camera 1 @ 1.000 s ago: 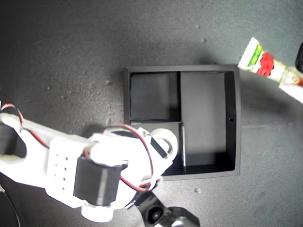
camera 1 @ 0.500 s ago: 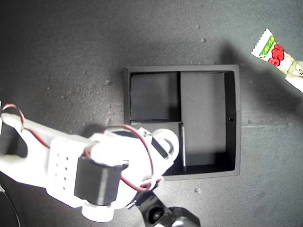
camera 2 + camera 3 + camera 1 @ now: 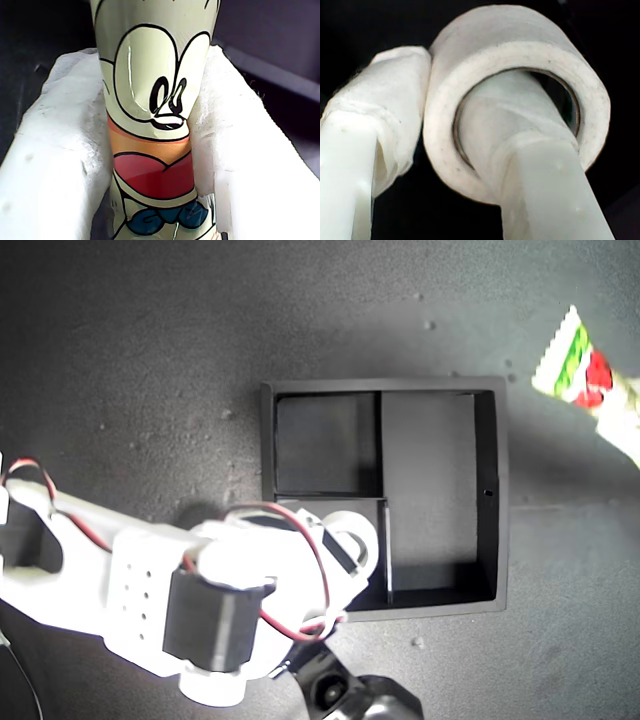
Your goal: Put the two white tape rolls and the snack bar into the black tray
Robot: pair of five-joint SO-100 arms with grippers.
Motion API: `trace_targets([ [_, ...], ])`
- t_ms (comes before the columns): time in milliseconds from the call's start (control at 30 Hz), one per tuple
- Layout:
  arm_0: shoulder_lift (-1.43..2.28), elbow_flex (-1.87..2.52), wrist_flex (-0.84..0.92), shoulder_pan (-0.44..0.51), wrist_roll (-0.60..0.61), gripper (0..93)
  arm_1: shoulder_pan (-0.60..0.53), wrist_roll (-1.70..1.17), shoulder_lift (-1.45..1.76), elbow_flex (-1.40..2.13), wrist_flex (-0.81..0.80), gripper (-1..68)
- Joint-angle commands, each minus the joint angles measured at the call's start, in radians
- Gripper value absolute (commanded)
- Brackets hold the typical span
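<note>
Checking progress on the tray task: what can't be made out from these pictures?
- Second tape roll: in no view; the arm covers the tray's compartment near the exterior view's bottom left.
- Snack bar: cut off by the exterior view's right edge, along with my first tool holding it.
- Tape roll: the wrist view doesn't show what's beneath it.

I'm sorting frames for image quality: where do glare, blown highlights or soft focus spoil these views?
Exterior view: the white arm is blown out, hiding detail, while the black tray stays legible. First wrist view: a glare streak runs down the snack bar; the padded fingers look soft. Second wrist view: the tape roll is fairly sharp; the near fingers are overexposed.
</note>
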Motion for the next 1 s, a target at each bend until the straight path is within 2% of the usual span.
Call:
trace_targets([
  [0,0.014,-0.032,0.017,0.005,-0.006,3.1,-0.083,-1.634,0.002,-0.107,0.058,0.0],
  [200,0.028,-0.014,0.017,-0.012,-0.009,3.1,-0.221,-1.804,0.015,-0.218,0.13,-0.1],
  [333,0.051,0.015,0.017,-0.012,-0.012,3.2,-0.216,-1.741,0.018,-0.187,0.04,-0.1],
  [400,0.054,0.021,0.017,-0.011,-0.011,3.2,-0.261,-1.749,0.012,-0.17,-0.021,-0.1],
  [500,0.043,0.021,0.017,-0.009,-0.008,3.3,-0.31,-1.796,0.002,-0.192,-0.014,0.0],
  [633,0.032,0.017,0.017,0.0,-0.023,3.5,-0.29,-1.796,0.014,-0.187,-0.014,-0.1],
  [767,0.034,0.018,0.017,0.011,-0.037,3.4,-0.141,-1.48,0.015,-0.114,-0.172,-0.1],
  [867,0.031,0.018,0.017,0.018,-0.04,3.4,0.038,-0.845,0.015,-0.003,-0.238,0.0],
  [933,0.031,0.02,0.017,0.02,-0.041,3.4,0.089,-0.499,0.031,0.098,-0.221,0.0],
  [967,0.029,0.02,0.017,0.021,-0.041,3.4,0.097,-0.428,0.037,0.14,-0.239,0.0],
])
